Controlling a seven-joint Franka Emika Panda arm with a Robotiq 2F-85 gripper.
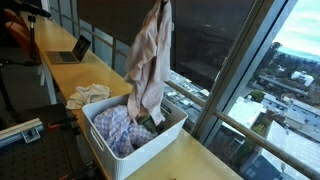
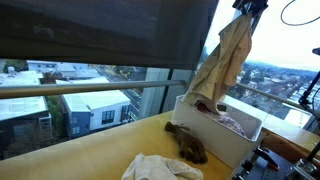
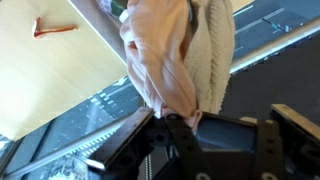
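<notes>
A long beige-pink cloth point(image 1: 150, 55) hangs down from above, its lower end dangling over a white basket point(image 1: 172, 133) that holds several crumpled clothes. In an exterior view my gripper point(image 2: 245, 6) sits at the top of the cloth point(image 2: 225, 62), shut on its upper end. The wrist view shows the cloth point(image 3: 160, 60) bunched and pinched at my gripper point(image 3: 170, 122), hanging away over the basket and the wooden table point(image 3: 50, 60).
A white cloth point(image 1: 88, 95) lies on the table beside the basket. A brown cloth point(image 2: 188, 143) and a white one point(image 2: 160, 168) lie on the tabletop. A laptop point(image 1: 72, 50) stands further back. Large windows point(image 1: 250, 70) run along the table's edge.
</notes>
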